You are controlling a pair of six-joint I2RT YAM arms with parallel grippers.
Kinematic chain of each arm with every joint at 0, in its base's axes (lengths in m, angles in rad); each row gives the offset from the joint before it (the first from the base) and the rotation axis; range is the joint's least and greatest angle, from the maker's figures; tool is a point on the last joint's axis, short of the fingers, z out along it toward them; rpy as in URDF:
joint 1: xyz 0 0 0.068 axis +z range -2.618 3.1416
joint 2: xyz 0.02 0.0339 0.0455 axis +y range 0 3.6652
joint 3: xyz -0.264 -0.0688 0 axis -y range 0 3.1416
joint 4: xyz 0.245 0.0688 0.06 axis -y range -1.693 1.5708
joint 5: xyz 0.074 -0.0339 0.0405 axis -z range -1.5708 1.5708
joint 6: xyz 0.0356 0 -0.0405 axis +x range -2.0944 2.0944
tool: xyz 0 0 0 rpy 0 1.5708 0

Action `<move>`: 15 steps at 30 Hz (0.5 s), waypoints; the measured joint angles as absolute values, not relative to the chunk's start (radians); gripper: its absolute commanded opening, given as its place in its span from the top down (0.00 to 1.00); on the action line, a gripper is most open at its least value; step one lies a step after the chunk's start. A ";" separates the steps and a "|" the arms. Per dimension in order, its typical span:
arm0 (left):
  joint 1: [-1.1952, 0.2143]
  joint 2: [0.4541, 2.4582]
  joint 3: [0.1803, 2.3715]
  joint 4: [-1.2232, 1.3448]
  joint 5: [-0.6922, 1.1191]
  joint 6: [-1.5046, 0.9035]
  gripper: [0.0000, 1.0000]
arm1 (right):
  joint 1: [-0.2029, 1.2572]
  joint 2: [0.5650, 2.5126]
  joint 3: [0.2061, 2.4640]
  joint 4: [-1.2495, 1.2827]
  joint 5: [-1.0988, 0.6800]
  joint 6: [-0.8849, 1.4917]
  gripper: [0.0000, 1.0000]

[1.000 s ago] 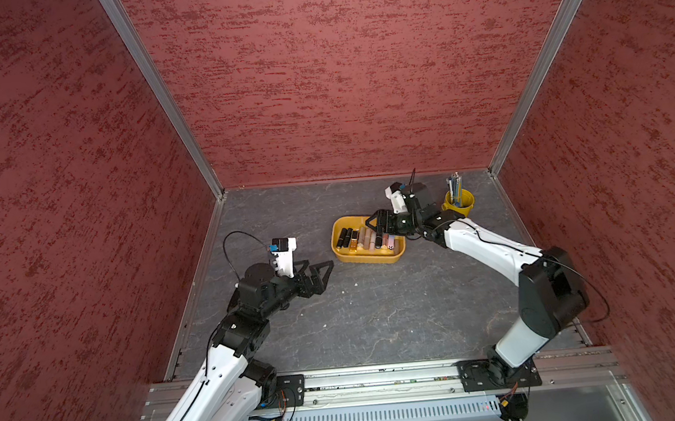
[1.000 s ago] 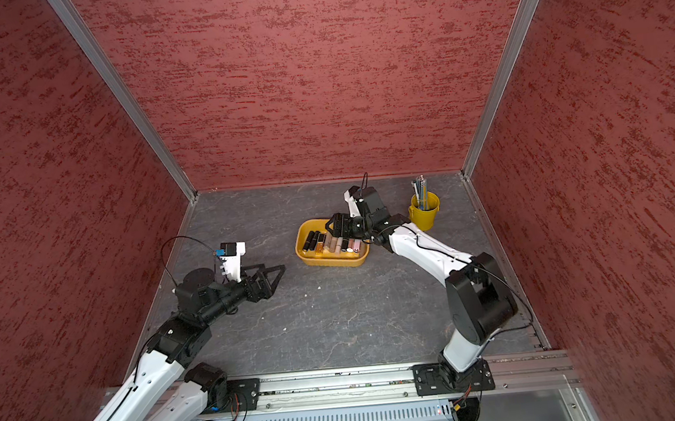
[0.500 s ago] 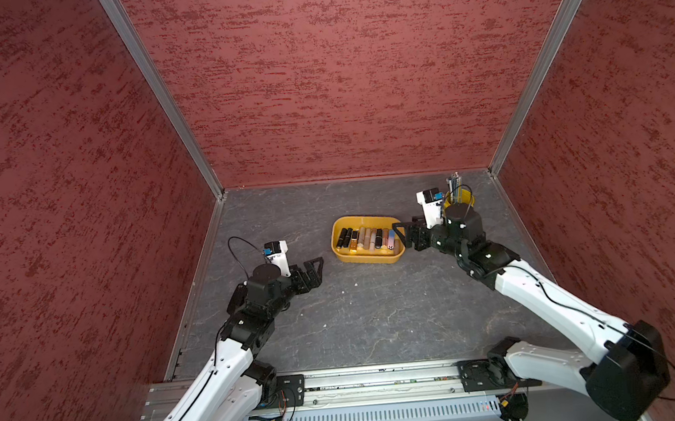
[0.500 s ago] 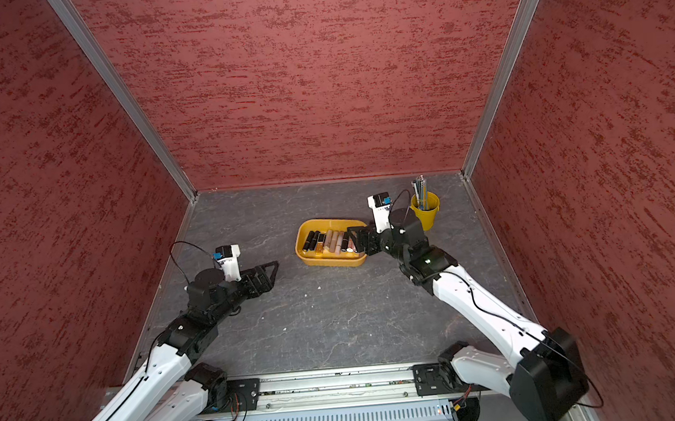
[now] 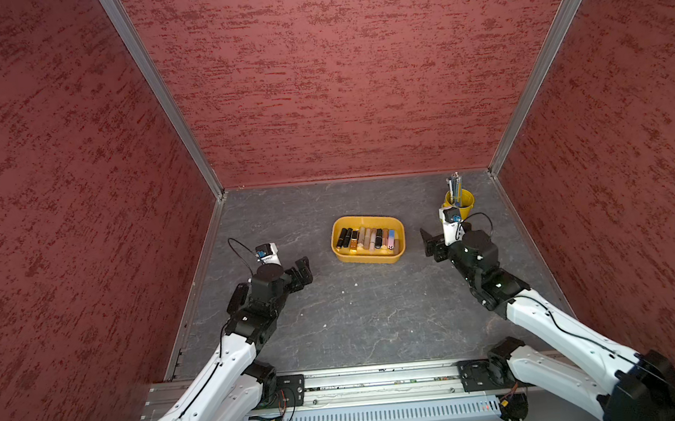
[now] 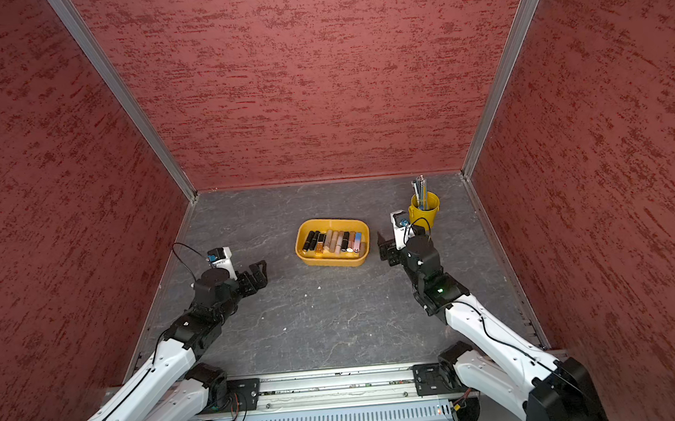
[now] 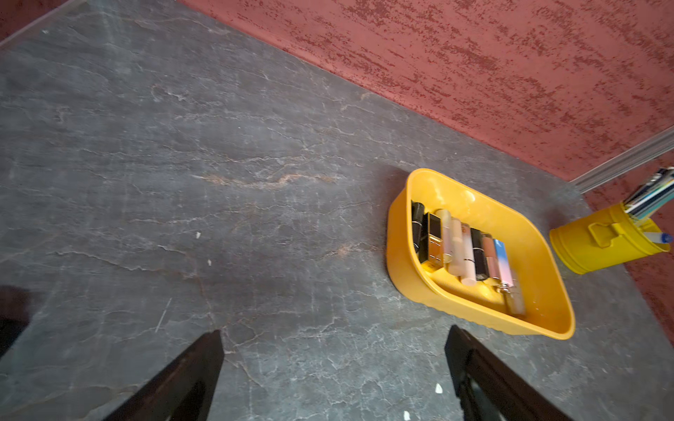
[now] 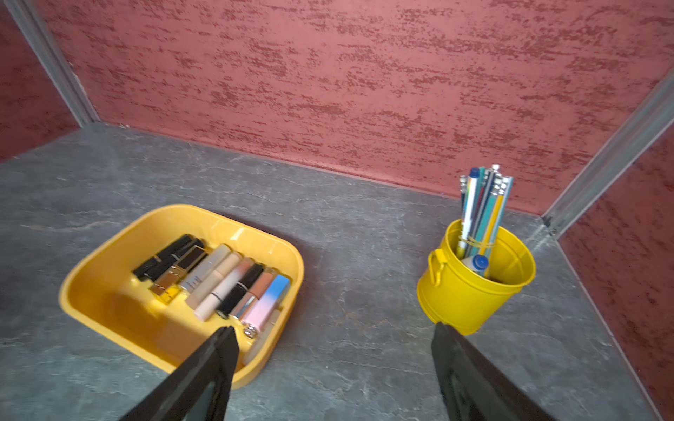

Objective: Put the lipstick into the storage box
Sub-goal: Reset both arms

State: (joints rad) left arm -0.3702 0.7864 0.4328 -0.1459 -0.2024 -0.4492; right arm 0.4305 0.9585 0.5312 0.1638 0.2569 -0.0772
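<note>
The mustard-yellow storage box [image 5: 366, 218] [image 6: 330, 221] stands mid-table toward the back. Several lipstick tubes [image 5: 367, 240] [image 6: 332, 243] [image 7: 463, 251] [image 8: 219, 280] lie side by side inside it: black, gold, beige, and one pink and blue. My right gripper [image 5: 430, 245] [image 6: 385, 249] [image 8: 333, 328] hangs just right of the box [image 8: 91, 262], open and empty. One of its fingers overlaps the box's near corner in the right wrist view. My left gripper [image 5: 301, 271] [image 6: 258, 272] [image 7: 333, 331] is open and empty, left of the box [image 7: 401, 204], over bare floor.
A small yellow bucket-shaped pen cup [image 5: 462, 200] [image 6: 425, 208] [image 7: 598, 248] [image 8: 467, 291] full of pens stands at the back right, close behind my right wrist. Red walls enclose three sides. A few white specks [image 5: 355, 285] dot the grey floor.
My right gripper has pulled back from over the box's right end to beside it, and its jaws have widened. The left arm has shifted slightly, still open.
</note>
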 measured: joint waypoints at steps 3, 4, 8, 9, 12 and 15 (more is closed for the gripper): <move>-0.353 0.802 0.423 -0.121 -0.227 -0.413 0.00 | 0.386 1.005 0.484 0.236 0.286 -0.105 0.13; -0.345 0.810 0.421 -0.112 -0.235 -0.401 0.00 | 0.369 1.028 0.471 0.261 0.294 -0.109 0.13; -0.303 0.838 0.419 -0.081 -0.264 -0.376 0.00 | 0.318 1.121 0.445 0.365 0.321 -0.110 0.13; -0.284 0.844 0.416 -0.066 -0.269 -0.375 0.00 | 0.308 1.148 0.442 0.394 0.326 -0.110 0.13; -0.247 0.857 0.405 -0.020 -0.278 -0.356 0.00 | 0.291 1.228 0.442 0.480 0.338 -0.114 0.13; -0.224 0.875 0.398 0.041 -0.292 -0.305 0.00 | 0.278 1.309 0.441 0.559 0.349 -0.124 0.13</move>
